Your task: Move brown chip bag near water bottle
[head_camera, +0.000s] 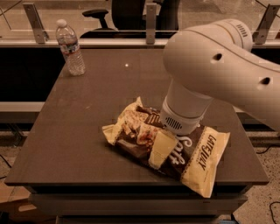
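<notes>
The brown chip bag [199,157] lies flat near the front right of the dark table [87,113]. It is dark brown with cream-yellow ends, and its crumpled left end points toward the table's middle. My gripper [158,156] points down onto the middle of the bag and touches its top. The large white arm [218,65] rises from it to the upper right. The water bottle [70,48], clear with a white cap, stands upright at the far left corner of the table, far from the bag.
A metal rail with posts [151,19] runs behind the table, with an office chair [127,13] beyond it. The table's front edge is close below the bag. The arm hides the table's back right part.
</notes>
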{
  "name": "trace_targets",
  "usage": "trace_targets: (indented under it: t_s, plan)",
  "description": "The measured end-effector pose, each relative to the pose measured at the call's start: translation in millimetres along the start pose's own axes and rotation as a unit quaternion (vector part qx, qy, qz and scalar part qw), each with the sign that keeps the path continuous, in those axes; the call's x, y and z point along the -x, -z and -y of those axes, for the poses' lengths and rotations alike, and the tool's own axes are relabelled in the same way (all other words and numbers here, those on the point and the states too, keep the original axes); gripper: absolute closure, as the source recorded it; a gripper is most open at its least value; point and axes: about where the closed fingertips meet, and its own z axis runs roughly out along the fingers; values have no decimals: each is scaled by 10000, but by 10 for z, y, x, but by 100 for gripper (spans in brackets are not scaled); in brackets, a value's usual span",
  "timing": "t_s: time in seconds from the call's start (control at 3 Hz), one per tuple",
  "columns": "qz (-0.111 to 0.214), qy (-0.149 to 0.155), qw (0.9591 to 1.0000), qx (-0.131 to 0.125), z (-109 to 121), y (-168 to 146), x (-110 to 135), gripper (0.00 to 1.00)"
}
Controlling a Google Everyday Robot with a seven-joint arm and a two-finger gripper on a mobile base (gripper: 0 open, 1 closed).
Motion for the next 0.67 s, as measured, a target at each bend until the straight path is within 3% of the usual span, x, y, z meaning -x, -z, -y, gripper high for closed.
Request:
trace_targets:
  t_s: [0.67]
  plan:
    - [-29,48,9999,93,-21,-93,28,64]
